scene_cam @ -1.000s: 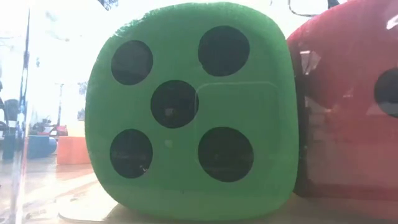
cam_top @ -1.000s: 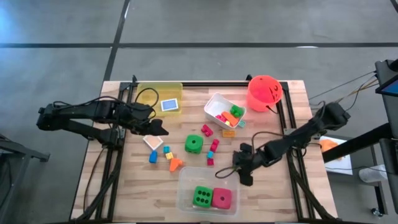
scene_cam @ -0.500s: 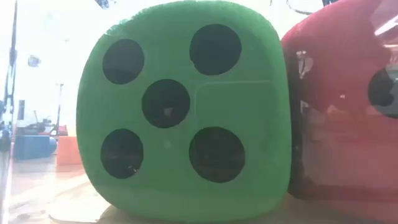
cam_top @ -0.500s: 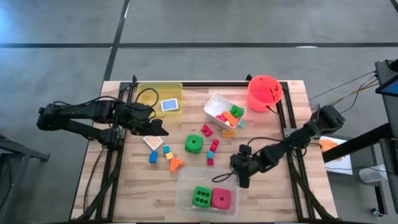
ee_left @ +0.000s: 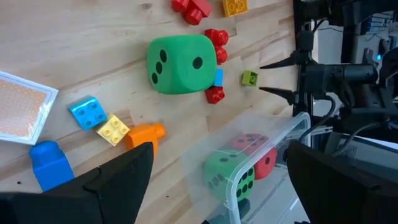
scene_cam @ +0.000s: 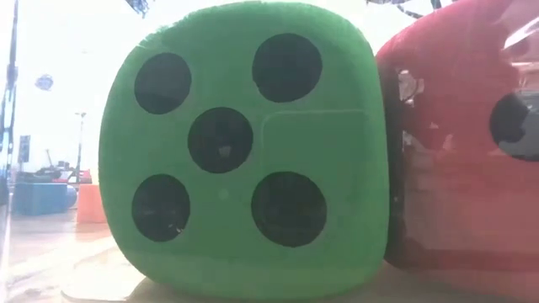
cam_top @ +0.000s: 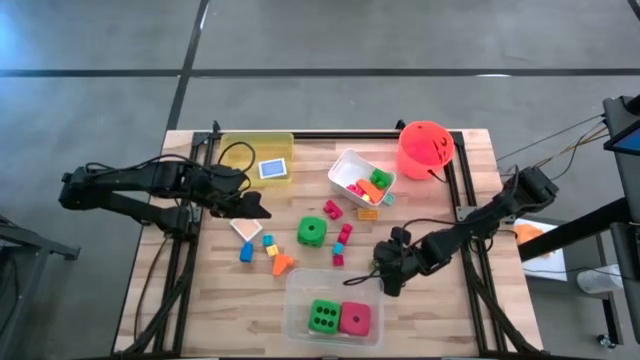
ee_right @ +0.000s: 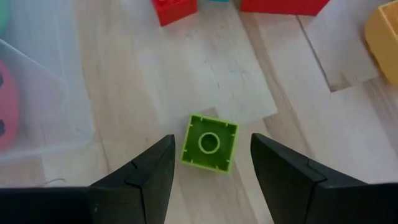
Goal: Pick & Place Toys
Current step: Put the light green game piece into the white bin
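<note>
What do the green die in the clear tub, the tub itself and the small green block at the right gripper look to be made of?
Green die: probably foam or soft plush, with a matte, faintly fuzzy skin and rounded corners. Clear tub: thin see-through plastic with glossy reflections on its walls. Small green block: hard moulded plastic with crisp edges, a hollow underside facing up and a round tube inside. It lies on the table between the right gripper's open fingers, untouched.

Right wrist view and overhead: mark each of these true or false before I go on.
1. The small green block lies on the wood between the right gripper's open jaws, not yet held. True.
2. The clear tub holds a green die and a pink die. True.
3. The orange bucket lies tipped on its side. False: it stands upright at the far right corner.
4. The left gripper is carrying a blue block. False: its jaws are open and empty.
5. A third die sits loose on the table. True.
</note>
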You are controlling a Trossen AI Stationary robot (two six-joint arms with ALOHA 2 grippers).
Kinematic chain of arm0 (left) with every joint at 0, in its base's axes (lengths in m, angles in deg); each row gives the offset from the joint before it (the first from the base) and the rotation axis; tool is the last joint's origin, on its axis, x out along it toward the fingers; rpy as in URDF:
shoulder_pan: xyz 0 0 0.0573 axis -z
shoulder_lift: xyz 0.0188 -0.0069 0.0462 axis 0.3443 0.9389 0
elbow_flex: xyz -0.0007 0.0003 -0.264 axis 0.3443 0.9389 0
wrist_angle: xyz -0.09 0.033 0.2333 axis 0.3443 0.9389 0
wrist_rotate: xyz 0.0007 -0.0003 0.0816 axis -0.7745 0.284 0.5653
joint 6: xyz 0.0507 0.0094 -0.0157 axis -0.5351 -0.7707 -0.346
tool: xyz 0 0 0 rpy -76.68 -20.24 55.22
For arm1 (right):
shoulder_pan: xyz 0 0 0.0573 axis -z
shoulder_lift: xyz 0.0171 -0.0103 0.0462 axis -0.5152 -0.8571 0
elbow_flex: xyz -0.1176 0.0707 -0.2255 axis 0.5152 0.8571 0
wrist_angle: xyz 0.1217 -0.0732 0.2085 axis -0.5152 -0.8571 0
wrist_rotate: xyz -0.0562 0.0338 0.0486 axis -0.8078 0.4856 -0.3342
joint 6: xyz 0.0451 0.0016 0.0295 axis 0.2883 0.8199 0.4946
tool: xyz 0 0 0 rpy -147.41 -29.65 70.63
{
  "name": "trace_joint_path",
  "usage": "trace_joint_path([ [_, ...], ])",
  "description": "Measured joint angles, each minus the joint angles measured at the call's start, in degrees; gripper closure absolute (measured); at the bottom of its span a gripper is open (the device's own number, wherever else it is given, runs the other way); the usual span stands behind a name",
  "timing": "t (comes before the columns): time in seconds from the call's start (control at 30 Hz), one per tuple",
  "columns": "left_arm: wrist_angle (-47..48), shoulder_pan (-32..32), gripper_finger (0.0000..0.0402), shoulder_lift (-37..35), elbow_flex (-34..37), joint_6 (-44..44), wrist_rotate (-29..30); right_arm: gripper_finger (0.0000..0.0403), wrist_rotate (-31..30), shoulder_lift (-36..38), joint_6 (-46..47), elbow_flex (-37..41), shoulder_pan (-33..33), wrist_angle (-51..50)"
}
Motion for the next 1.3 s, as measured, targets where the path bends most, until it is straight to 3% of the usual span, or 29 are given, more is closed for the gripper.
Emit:
trace_joint_path([
  [0.37,-0.02,0.02,0.0048,0.0,0.0,-0.12,-0.01,0.02,-0.03,-2.85,0.16,1.08,-0.52,5.03],
  [1.2,-0.22,0.02,0.0048,0.0,0.0,-1.46,-0.03,0.02,-2.25,-6.82,-0.08,1.36,-0.46,3.62],
  [1.3,-0.24,0.02,0.0048,0.0,0.0,-1.46,-0.03,0.0215,-2.23,-6.82,-0.04,1.36,-0.46,2.34],
])
